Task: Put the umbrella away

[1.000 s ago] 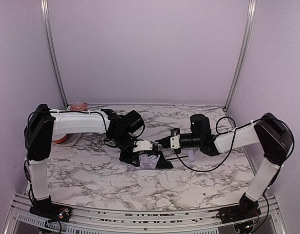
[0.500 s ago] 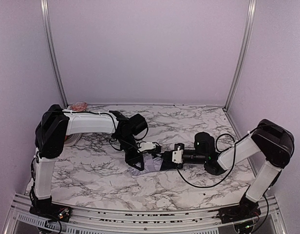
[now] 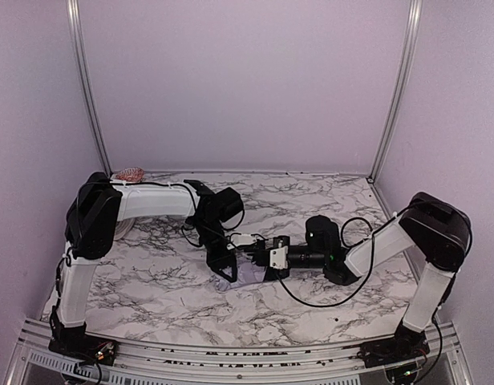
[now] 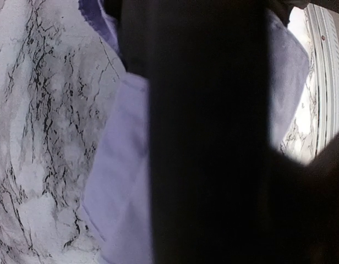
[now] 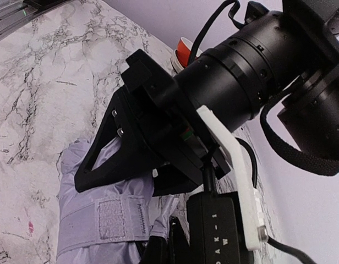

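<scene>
The umbrella [image 3: 249, 273] lies folded on the marble table, a pale lavender bundle between my two grippers. My left gripper [image 3: 228, 263] comes down on it from the back left and is shut on the lavender fabric [image 4: 119, 181]; its black fingers [image 4: 208, 165] fill most of the left wrist view. From the right wrist view I see the left gripper's triangular finger [image 5: 117, 146] pressed over the umbrella [image 5: 98, 192], whose velcro strap [image 5: 111, 218] wraps the bundle. My right gripper [image 5: 170, 248] is shut, its tips touching the fabric beside the strap. The shaft and handle are hidden.
A red-and-white object [image 3: 131, 173] sits at the back left corner. An orange-and-white cup [image 5: 183, 50] stands behind the left arm. The right arm's black cable [image 3: 311, 297] loops over the table. A metal rail [image 3: 231, 357] runs along the near edge.
The right gripper has dropped and moved left until it meets the umbrella. The left gripper has carried the umbrella slightly down and toward the near edge.
</scene>
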Robot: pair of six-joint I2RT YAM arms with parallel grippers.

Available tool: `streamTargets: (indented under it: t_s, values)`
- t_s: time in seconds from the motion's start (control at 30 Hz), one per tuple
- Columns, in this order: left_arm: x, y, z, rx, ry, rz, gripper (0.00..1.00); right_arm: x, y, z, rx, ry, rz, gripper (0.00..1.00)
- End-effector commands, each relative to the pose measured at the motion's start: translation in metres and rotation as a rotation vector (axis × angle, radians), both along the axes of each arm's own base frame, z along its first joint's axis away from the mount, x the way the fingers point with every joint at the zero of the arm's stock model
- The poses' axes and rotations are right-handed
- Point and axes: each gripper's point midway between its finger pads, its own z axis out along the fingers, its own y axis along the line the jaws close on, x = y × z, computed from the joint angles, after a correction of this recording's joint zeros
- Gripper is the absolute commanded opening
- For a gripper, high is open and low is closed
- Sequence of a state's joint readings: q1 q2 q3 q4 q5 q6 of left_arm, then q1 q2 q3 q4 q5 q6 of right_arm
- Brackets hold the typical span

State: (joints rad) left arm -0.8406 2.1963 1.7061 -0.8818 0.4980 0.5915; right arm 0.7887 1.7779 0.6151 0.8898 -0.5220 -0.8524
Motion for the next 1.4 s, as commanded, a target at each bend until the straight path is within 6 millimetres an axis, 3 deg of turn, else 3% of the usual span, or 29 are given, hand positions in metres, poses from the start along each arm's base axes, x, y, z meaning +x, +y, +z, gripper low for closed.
streamTargets:
  t_s: [0.0,0.1,0.27,0.4,0.57,0.63,0.77,0.9,1.0,1.1,1.27,1.37]
  values:
    - [-0.002,-0.013,-0.011,-0.02,0.011,-0.054,0.0,-0.017,0.038,0.053,0.119,-0.135,0.18,0.0]
    - [-0.008,-0.017,-0.003,-0.069,0.038,-0.094,0.0,-0.015,0.052,0.05,0.093,-0.112,0.167,0.0]
    - [-0.029,-0.017,0.015,-0.175,0.09,-0.205,0.0,0.009,0.052,0.049,0.079,-0.185,0.078,0.0]
    - [-0.029,-0.016,0.01,-0.164,0.091,-0.225,0.0,0.013,0.063,0.061,0.088,-0.209,0.111,0.0]
    - [-0.02,-0.011,-0.014,-0.075,0.081,-0.19,0.0,-0.005,0.064,0.081,0.145,-0.165,0.19,0.0]
    - [-0.012,-0.009,-0.022,-0.036,0.066,-0.158,0.0,-0.023,0.06,0.068,0.102,-0.185,0.235,0.0]
    - [0.02,-0.01,-0.023,-0.021,0.019,-0.023,0.0,-0.057,0.06,0.007,-0.115,-0.277,0.242,0.0]
    - [0.044,-0.003,-0.027,0.049,-0.084,0.042,0.0,-0.061,0.047,-0.031,-0.233,-0.231,0.169,0.0]
    - [0.055,-0.001,-0.029,0.066,-0.125,0.052,0.0,-0.064,0.032,-0.042,-0.275,-0.197,0.141,0.0]
    - [0.065,-0.005,-0.025,0.053,-0.166,0.089,0.02,-0.063,0.024,-0.039,-0.243,-0.134,0.087,0.0]
    - [0.066,-0.015,-0.015,-0.043,-0.189,0.158,0.24,-0.053,0.015,-0.035,-0.178,-0.089,0.041,0.0]
    - [0.057,-0.011,-0.018,-0.065,-0.207,0.194,0.36,-0.052,0.013,-0.038,-0.17,-0.093,0.027,0.0]
